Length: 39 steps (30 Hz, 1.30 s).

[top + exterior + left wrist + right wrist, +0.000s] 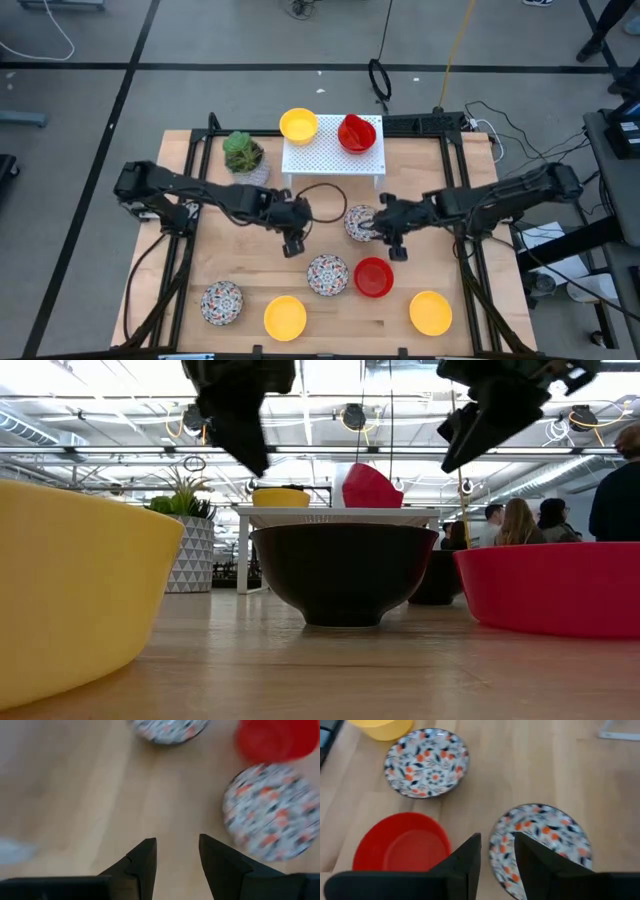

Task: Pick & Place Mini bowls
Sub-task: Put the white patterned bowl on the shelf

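Observation:
Several mini bowls lie on the wooden table: patterned ones (360,222) (327,275) (222,302), a red one (373,277) and yellow ones (285,317) (430,312). A yellow bowl (298,125) and a tilted red bowl (358,132) sit on the white rack (333,158). My left gripper (293,243) (177,855) hangs open over bare wood left of the middle patterned bowl. My right gripper (390,243) (497,852) is open above the rim of the patterned bowl (540,845), one finger on each side of the rim. The low view shows both grippers (240,420) (485,425) raised off the table.
A green plant in a white pot (243,153) stands left of the rack. A black cable loop (320,195) lies in front of the rack. People sit in the room behind the table (515,520). Bare wood shows between the two arms and along the near edge.

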Available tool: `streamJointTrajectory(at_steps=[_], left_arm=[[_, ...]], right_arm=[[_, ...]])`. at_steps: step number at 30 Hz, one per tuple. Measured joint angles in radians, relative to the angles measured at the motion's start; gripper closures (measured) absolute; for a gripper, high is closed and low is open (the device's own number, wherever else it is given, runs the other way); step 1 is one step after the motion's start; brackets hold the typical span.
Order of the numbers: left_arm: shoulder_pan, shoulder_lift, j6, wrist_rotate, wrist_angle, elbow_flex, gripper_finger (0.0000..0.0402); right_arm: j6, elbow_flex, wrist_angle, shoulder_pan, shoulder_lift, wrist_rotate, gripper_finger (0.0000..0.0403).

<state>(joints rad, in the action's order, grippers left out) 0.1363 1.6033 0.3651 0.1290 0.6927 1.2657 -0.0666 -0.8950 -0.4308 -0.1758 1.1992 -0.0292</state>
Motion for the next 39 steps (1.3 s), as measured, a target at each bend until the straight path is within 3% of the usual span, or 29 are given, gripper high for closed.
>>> streamJointTrajectory(at_steps=[6, 14, 19, 23, 27, 39], left_arm=[[0.043, 0.0, -0.01, -0.046, -0.231, -0.126, 0.025], [0.084, -0.001, -0.258, -0.037, -0.248, -0.175, 0.025], [0.068, -0.001, -0.255, 0.041, -0.261, -0.175, 0.025], [0.041, -0.001, -0.247, 0.1, -0.286, -0.174, 0.025], [0.016, -0.001, -0.23, 0.1, -0.279, -0.174, 0.025], [-0.005, -0.001, -0.202, 0.099, -0.275, -0.174, 0.025]], right_arm=[[0.002, 0.078, 0.168, -0.059, 0.0, 0.0, 0.0298], [0.091, 0.108, 0.248, -0.081, 0.0, -0.002, 0.0298], [0.13, 0.109, 0.24, -0.081, 0.0, -0.102, 0.0298], [0.131, 0.109, 0.166, -0.072, 0.001, -0.097, 0.0298], [0.144, 0.109, 0.093, -0.073, 0.031, -0.1, 0.0298], [0.216, 0.109, 0.107, -0.073, 0.181, -0.101, 0.0298]])
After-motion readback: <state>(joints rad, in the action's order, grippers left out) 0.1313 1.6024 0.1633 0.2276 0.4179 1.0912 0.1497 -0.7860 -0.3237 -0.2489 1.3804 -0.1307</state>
